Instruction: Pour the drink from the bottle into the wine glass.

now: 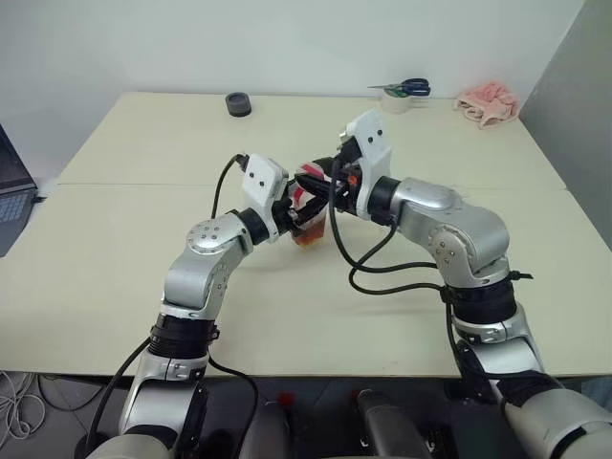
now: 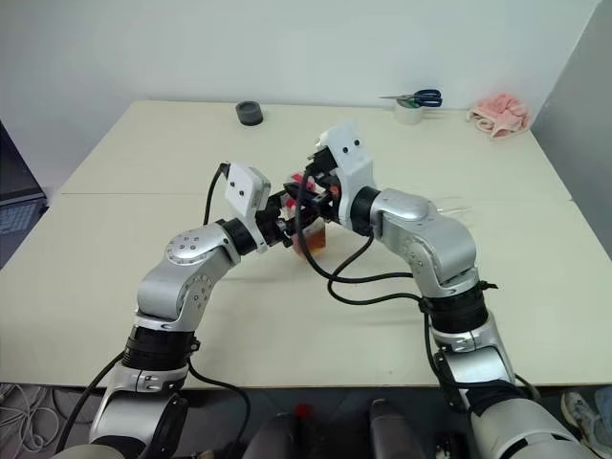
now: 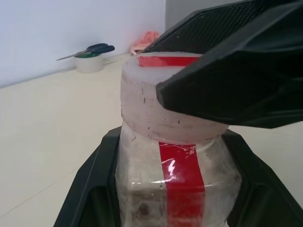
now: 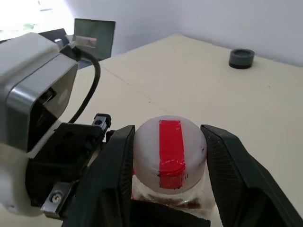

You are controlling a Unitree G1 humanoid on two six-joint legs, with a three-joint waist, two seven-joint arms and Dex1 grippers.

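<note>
Above the middle of the bench (image 1: 143, 287), the left gripper (image 1: 295, 216) has its jaws pinching the bottle (image 3: 175, 189), while the right gripper (image 4: 165, 156) has its jaws spread either side of the cap (image 4: 169, 151).

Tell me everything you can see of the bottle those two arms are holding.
The bottle is small, clear plastic, with a red tape strip down its side and over its white cap. Reddish-brown drink sits in its bottom. It stands upright above the table. The left gripper clamps its body; the right gripper's fingers flank the cap.
</note>
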